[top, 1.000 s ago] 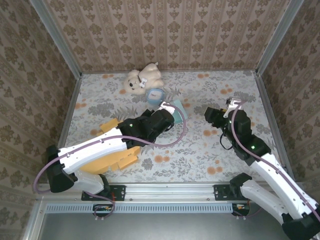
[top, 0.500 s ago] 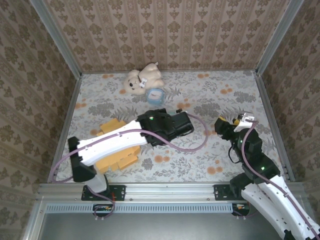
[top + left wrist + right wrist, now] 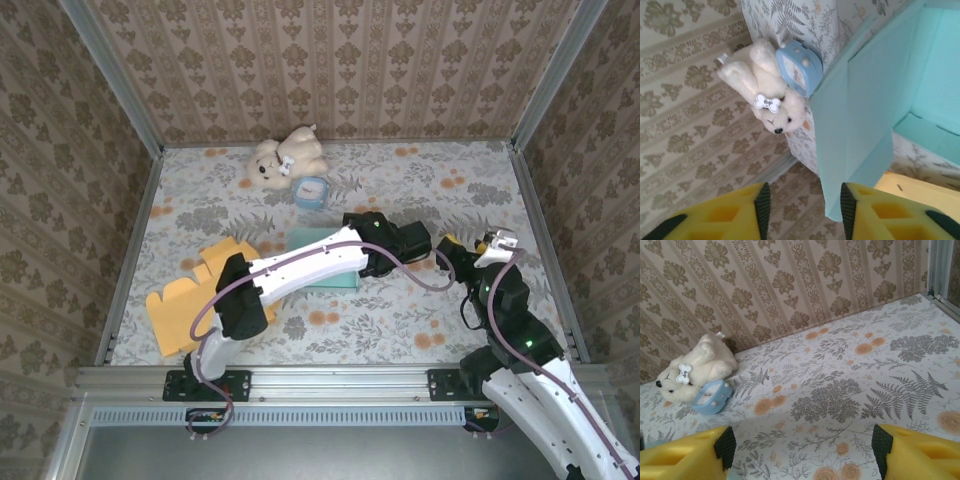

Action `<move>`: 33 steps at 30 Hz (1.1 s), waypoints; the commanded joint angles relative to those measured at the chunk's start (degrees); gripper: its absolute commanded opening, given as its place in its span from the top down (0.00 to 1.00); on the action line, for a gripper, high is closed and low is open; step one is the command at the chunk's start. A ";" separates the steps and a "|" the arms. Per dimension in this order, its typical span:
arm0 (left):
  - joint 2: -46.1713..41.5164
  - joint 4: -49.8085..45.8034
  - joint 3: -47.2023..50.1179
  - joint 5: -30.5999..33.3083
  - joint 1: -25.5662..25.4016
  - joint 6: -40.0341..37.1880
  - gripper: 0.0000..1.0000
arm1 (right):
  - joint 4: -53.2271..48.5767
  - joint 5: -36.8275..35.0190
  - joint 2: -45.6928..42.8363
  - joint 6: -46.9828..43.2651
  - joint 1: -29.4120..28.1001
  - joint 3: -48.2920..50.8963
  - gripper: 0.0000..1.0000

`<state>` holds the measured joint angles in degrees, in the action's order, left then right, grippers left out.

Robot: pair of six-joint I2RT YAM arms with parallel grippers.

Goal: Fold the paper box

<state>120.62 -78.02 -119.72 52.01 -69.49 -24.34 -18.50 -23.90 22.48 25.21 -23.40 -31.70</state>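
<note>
Stretched far across the table (image 3: 400, 325), the left pincer (image 3: 415, 243) ends its white arm just right of the teal paper box (image 3: 308, 240). From above, the dark wrist hides its jaws, so their gap cannot be told in this view. The paper box stands partly folded near the middle of the table, with the left forearm crossing over it. A yellow card sheet (image 3: 180, 305) lies at the near left, and a toy bear (image 3: 282, 158) and a small blue clock (image 3: 312, 191) sit by the back wall. The right pincer (image 3: 452, 246) is close beside the left one, on its right. In the left wrist view the left pincer (image 3: 802, 202) stands partly apart, with patterned wall showing through the gap. A corner of the creased paper box (image 3: 860, 115) comes down just beside one yellow finger (image 3: 890, 220); whether they touch I cannot tell. The clock (image 3: 799, 67) rests against the bear (image 3: 767, 97) beyond. In the right wrist view the right pincer (image 3: 802, 450) is spread wide, with floral tabletop showing between its yellow fingers (image 3: 690, 455). The bear (image 3: 697, 367) and clock (image 3: 712, 396) sit touching at the far left.
</note>
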 commanded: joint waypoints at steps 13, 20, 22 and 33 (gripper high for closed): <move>-19.76 20.73 20.59 -25.61 13.93 -8.12 0.33 | 4.02 2.81 5.33 -2.09 0.55 2.61 0.24; -22.68 28.08 28.74 -31.23 15.10 -10.33 0.32 | 8.65 6.35 13.06 -4.46 0.72 3.45 0.24; -22.46 28.20 28.99 -32.16 15.59 -10.38 0.32 | 10.14 8.03 16.22 -4.89 0.76 3.27 0.24; -21.62 30.11 30.08 -36.75 17.30 -10.82 0.34 | 18.52 14.31 34.36 -9.25 0.94 1.21 0.23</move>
<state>98.74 -49.08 -90.59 18.20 -52.75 -34.33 -4.54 -11.99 54.61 19.00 -22.76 -29.23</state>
